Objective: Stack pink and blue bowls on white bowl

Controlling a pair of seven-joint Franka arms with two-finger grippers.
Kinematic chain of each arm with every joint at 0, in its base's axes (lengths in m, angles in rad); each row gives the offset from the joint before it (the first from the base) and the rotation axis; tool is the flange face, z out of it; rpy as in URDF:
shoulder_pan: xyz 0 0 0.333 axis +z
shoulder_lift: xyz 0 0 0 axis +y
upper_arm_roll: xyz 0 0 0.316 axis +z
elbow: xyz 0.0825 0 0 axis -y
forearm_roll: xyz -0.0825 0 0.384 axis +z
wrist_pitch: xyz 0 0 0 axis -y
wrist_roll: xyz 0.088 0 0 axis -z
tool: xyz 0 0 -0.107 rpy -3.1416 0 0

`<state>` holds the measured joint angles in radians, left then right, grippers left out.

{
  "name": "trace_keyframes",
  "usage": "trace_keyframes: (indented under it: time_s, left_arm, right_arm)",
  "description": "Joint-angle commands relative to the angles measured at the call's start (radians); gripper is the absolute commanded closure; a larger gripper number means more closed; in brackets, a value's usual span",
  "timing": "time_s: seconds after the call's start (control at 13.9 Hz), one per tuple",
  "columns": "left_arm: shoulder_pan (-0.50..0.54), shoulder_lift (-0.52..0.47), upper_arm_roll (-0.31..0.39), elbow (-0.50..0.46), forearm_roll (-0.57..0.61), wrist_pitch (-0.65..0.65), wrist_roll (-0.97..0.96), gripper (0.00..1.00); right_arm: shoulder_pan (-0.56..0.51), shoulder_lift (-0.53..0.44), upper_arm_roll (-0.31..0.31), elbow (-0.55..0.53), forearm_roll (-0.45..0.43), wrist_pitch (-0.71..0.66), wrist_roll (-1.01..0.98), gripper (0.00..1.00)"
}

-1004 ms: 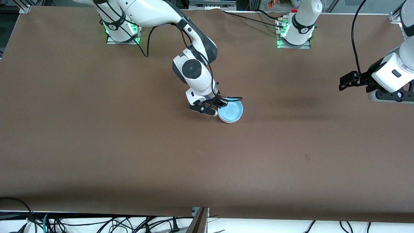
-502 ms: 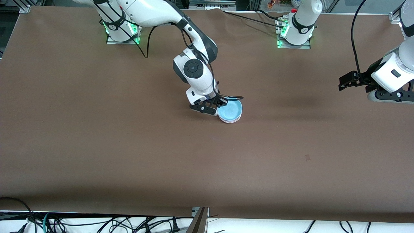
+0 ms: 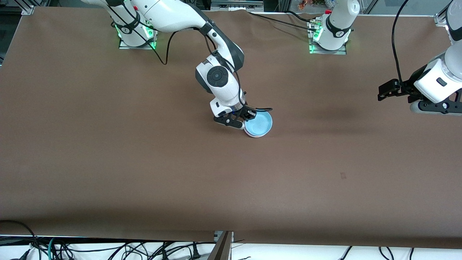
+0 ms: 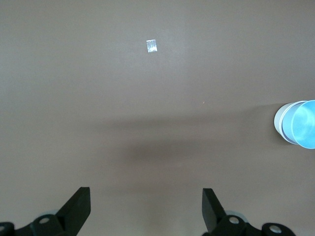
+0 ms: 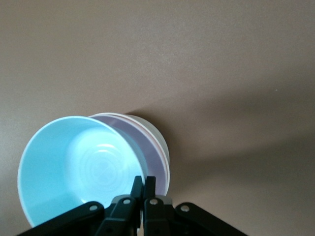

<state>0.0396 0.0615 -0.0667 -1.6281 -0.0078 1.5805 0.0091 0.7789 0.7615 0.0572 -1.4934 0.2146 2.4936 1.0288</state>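
Note:
The blue bowl (image 3: 259,124) is held by its rim in my right gripper (image 3: 249,116), whose fingers are shut on it. In the right wrist view the blue bowl (image 5: 78,162) sits offset over the pink bowl (image 5: 149,143), which is nested in the white bowl (image 5: 161,136); my right gripper (image 5: 146,184) pinches the blue rim. In the front view only a white edge (image 3: 252,134) of the stack shows under the blue bowl. My left gripper (image 3: 384,92) waits open and empty above the left arm's end of the table, also seen in the left wrist view (image 4: 145,206).
The brown table cover (image 3: 144,162) is bare round the stack. A small pale mark (image 3: 343,175) lies on it nearer the front camera. The left wrist view shows the stack (image 4: 299,124) at its edge and the mark (image 4: 152,46).
My right gripper has lowered the blue bowl a little over the pink and white bowls and shifted slightly toward the left arm's end. The left arm has not moved.

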Motion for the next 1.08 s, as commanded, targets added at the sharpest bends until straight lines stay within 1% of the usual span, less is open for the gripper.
trace_keyframes:
  time_s: [0.0,0.29,0.36,0.43,0.57,0.79,1.0]
  left_arm:
    - [-0.001,-0.022,0.002,-0.019,-0.018,-0.004,0.022,0.0]
    - [-0.001,-0.019,0.002,-0.019,-0.018,-0.004,0.023,0.0]
    - [-0.003,-0.017,0.002,-0.018,-0.018,-0.004,0.023,0.0]
    - [-0.001,-0.017,0.002,-0.018,-0.02,-0.004,0.023,0.0]
    - [-0.001,-0.017,0.002,-0.018,-0.02,-0.004,0.023,0.0]
    - [-0.001,-0.017,0.002,-0.018,-0.02,-0.004,0.023,0.0]
    - [-0.001,-0.017,0.002,-0.018,-0.02,-0.004,0.023,0.0]
  right_arm:
    - [0.008,-0.004,-0.02,0.01,-0.033,0.007,0.022,0.01]
    - [0.008,-0.037,-0.034,0.012,-0.041,-0.001,0.02,0.01]
    - [0.005,-0.059,-0.037,0.012,-0.04,-0.008,0.02,0.01]
    - [0.003,-0.077,-0.06,0.012,-0.041,-0.04,0.019,0.01]
    - [0.005,-0.158,-0.118,0.012,-0.055,-0.146,0.001,0.01]
    - [0.005,-0.299,-0.212,0.007,-0.072,-0.341,-0.08,0.01]
    - [0.005,-0.418,-0.345,0.004,-0.069,-0.555,-0.26,0.01]
